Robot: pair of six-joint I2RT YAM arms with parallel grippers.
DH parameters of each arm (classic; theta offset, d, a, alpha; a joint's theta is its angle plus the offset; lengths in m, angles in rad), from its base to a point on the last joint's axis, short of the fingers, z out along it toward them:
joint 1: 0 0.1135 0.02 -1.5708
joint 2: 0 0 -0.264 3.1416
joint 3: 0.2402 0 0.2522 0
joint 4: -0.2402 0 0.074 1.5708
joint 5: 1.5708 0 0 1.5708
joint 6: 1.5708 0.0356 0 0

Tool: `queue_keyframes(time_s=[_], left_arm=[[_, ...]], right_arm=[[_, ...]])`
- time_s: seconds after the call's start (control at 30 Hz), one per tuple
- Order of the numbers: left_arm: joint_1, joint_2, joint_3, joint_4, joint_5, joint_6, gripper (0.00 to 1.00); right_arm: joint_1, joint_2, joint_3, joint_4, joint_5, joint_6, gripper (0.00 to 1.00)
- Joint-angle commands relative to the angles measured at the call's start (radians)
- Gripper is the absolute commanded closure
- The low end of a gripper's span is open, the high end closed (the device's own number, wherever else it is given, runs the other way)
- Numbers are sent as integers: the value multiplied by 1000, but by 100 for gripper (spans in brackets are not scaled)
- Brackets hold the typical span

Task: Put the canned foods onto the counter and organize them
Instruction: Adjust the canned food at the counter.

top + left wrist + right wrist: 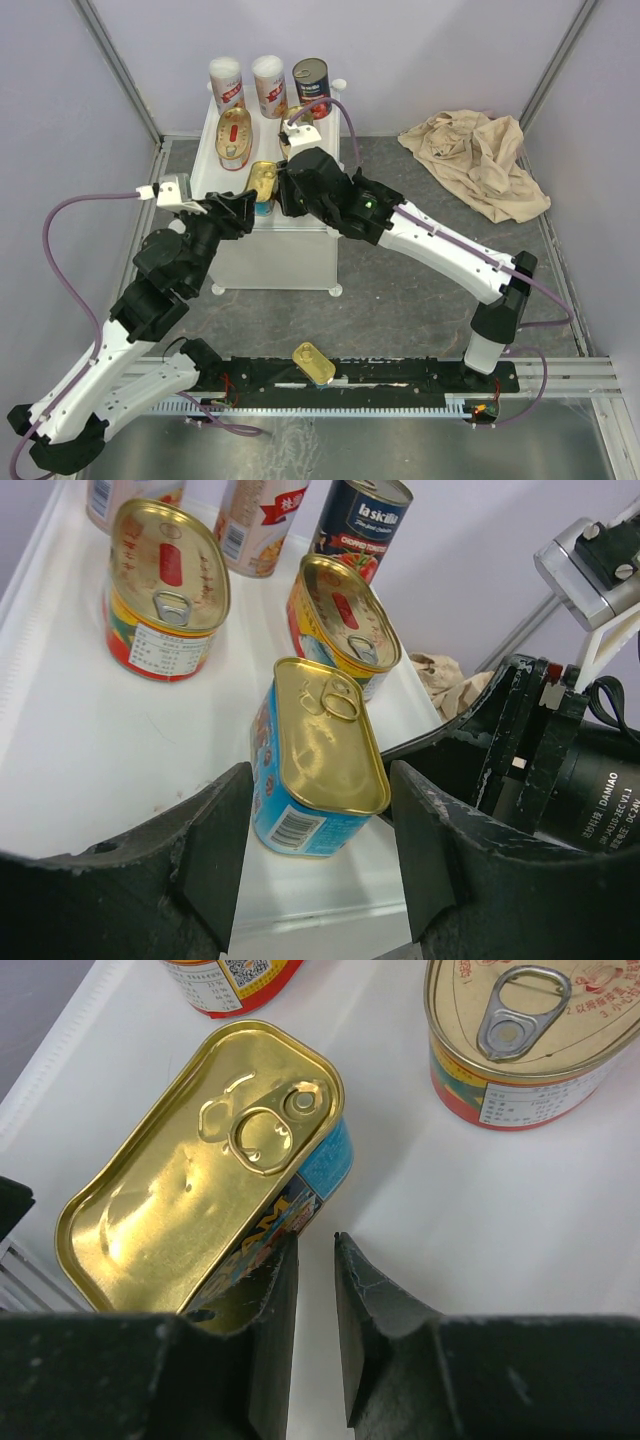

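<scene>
My left gripper [320, 830] is spread, one finger on each side of a gold rectangular tin [325, 740] with a blue label. The tin stands flat on the counter [280, 255], at about the middle of its near edge. I cannot tell whether my pads actually touch its sides. My right gripper [315, 1260] comes at the same tin from the other side. Its fingers are pressed almost together with only a thin slit between them and nothing in it, and one fingertip sits right against the tin's label. Behind the tin, two red-yellow oblong tins [165, 580] stand mid-counter with their pull tabs up, one toward the left edge and one toward the right. Along the far edge stand two white-and-red cylinders [227, 85], and a dark can [311, 85] is at the far right corner. A second gold tin [313, 363] lies off the counter on the black rail [400, 372] between my bases. A beige cloth [478, 160] is crumpled on the table [400, 300], well to the right.
</scene>
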Motion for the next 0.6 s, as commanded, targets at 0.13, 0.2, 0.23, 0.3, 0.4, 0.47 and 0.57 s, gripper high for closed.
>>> queue_keyframes(time_s=[0.13, 0.2, 0.23, 0.3, 0.4, 0.47, 0.57], left_arm=[[-3, -31, -16, 19, -82, 31, 36], [-3, -31, -18, 24, -85, 31, 35], [-3, -32, -17, 25, -87, 31, 35], [-2, -33, -20, 27, -92, 33, 35], [-4, -38, -22, 28, -98, 34, 35], [-4, -40, -24, 29, -101, 35, 35], [-2, -38, -24, 29, -102, 40, 35]], right_arm=[[5, 30, 64, 33, -28, 15, 71], [5, 38, 74, 29, -33, 15, 71], [5, 44, 79, 28, -34, 15, 71], [6, 53, 88, 28, -36, 16, 71], [5, 67, 102, 29, -46, 17, 71], [5, 75, 110, 31, -46, 17, 71], [5, 88, 121, 30, -43, 14, 71]])
